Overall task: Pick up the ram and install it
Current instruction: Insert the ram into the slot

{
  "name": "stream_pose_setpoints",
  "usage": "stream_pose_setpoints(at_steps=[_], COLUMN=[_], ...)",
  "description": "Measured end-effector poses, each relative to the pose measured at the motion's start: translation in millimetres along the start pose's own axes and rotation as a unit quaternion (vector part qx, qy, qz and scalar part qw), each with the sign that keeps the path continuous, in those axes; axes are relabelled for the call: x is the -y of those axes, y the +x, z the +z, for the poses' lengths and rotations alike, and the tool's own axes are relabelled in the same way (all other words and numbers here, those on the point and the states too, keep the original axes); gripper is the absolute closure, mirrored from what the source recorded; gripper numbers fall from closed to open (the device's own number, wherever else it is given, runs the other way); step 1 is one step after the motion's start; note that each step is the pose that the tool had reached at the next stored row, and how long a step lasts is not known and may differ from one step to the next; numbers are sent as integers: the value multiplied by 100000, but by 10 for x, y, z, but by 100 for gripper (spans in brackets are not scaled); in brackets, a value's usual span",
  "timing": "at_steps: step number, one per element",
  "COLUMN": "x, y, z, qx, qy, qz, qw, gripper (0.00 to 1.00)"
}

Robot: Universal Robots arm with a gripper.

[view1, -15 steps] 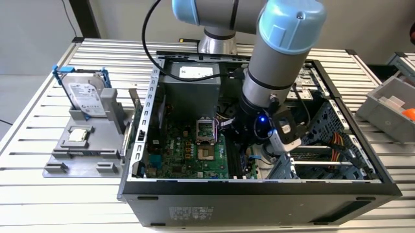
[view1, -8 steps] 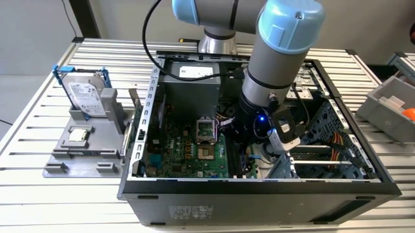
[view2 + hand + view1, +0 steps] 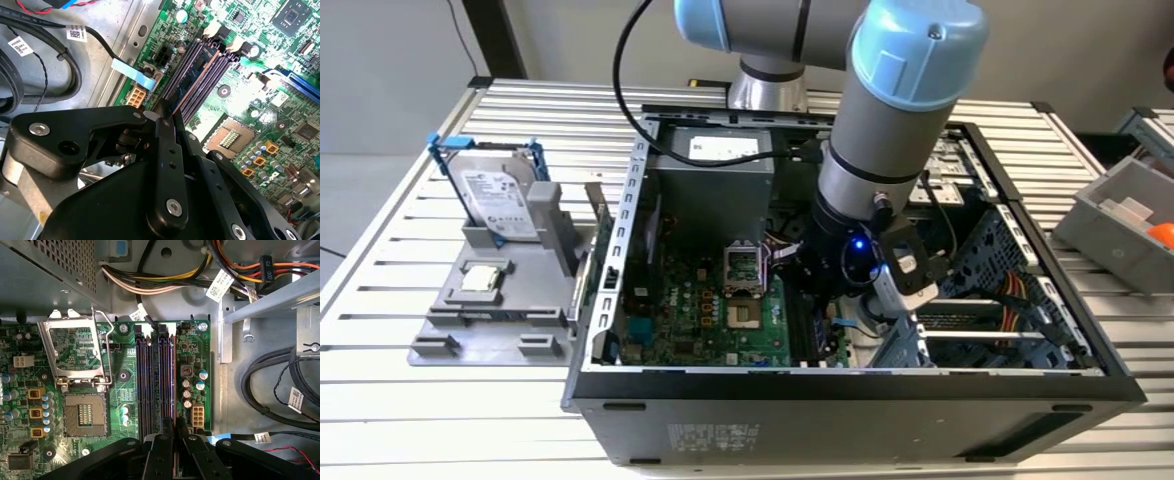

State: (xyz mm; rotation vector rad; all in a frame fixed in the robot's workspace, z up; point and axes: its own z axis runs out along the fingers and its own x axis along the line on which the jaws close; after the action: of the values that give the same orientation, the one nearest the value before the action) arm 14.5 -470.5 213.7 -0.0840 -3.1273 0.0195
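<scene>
In the second wrist view the ram [image 3: 198, 66] is a thin blue-green stick seen edge-on. It stands along one of the dark memory slots [image 3: 212, 75] of the green motherboard [image 3: 280, 55]. My gripper [image 3: 167, 116] has its black fingers pressed together on the stick's middle. In the first wrist view the gripper [image 3: 175, 429] sits over the slot closest to the capacitors, at the end of the slot row [image 3: 150, 380]. From the exterior view the gripper [image 3: 825, 318] is low inside the open computer case, just above the motherboard [image 3: 694, 310].
An open processor socket [image 3: 85, 412] with its raised frame [image 3: 72, 347] lies beside the slots. Cable bundles [image 3: 270, 390] and the power supply [image 3: 714, 165] crowd the case. Outside, a grey fixture [image 3: 480, 330] holds a hard drive [image 3: 494, 190] and a processor chip [image 3: 483, 278]. A grey bin [image 3: 1121, 215] stands at the exterior view's right.
</scene>
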Motion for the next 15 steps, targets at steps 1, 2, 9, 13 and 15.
stream_pose_setpoints(at_steps=[1, 2, 9, 13, 15], x=[0, 0, -1, -2, -2], y=[0, 0, -1, -5, -10], z=[3, 4, 6, 5, 5], qx=[0, -2, 1, 1, 1], qy=[-9, -7, -3, 3, 2], qz=[0, -22, -205, -257, -334], qw=[100000, 100000, 100000, 100000, 99999], gripper=[100, 100, 100, 100, 100])
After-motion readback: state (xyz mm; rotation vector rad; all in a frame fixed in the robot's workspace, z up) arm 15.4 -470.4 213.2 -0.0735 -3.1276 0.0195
